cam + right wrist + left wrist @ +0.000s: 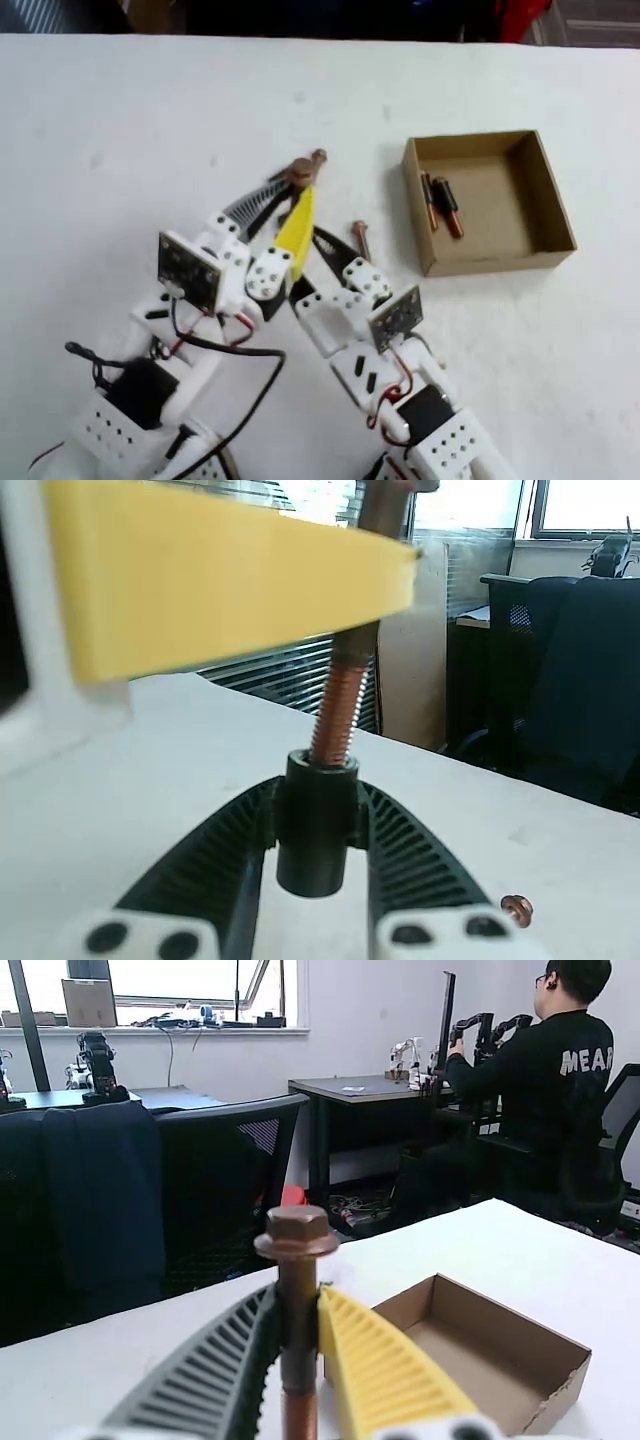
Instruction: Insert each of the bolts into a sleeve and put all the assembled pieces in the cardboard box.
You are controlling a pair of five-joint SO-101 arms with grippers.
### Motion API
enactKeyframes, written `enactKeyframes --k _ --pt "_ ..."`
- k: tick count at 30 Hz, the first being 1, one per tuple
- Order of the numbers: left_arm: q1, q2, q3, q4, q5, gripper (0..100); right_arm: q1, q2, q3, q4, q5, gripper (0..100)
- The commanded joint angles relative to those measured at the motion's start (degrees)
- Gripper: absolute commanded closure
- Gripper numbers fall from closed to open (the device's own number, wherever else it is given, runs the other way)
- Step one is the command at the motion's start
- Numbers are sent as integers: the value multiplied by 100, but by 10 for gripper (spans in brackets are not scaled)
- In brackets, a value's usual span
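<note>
My left gripper (pixel 297 185), with one yellow finger (pixel 380 1370) and one grey, is shut on a copper bolt (pixel 297 1260) held head up. The bolt's threaded end (pixel 338 715) sits in the mouth of a black sleeve (pixel 315 825). My right gripper (pixel 315 855) is shut on that sleeve with its black fingers, just under the left gripper; in the high view the yellow finger (pixel 297 232) covers the sleeve. The cardboard box (pixel 545 195) stands to the right and holds two assembled pieces (pixel 440 204).
A loose bolt (pixel 360 238) lies on the white table between the grippers and the box. Another small copper piece (pixel 318 157) lies just beyond the held bolt. The table's far edge (pixel 320 38) runs along the back.
</note>
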Motion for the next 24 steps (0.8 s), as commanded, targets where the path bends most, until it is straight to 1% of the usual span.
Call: enactKeyframes --k 1,5,7,9,12,16,19,21,24 --pt "-31 -84 35 229 79 978 -31 -75 -44 13 -35 981" --pt "-198 -207 53 501 607 978 -31 -75 -44 22 -35 981" --pt "-233 -462 141 765 730 978 -22 -75 -44 22 -9 981" --pt "-233 -796 325 949 668 978 -22 -75 -44 22 -9 981" --pt "-251 -1262 695 1002 615 977 -22 -75 -44 22 -18 981" --pt "-251 -1710 1064 985 149 976 -22 -75 -44 22 -26 981" --pt "-251 -1824 1081 1002 70 973 -22 -75 -44 22 -26 981" --pt "-251 -1824 1073 1002 70 937 -22 -75 -44 22 -26 981" --pt "-251 -1824 1081 1011 70 851 -31 -75 -53 145 -26 981"
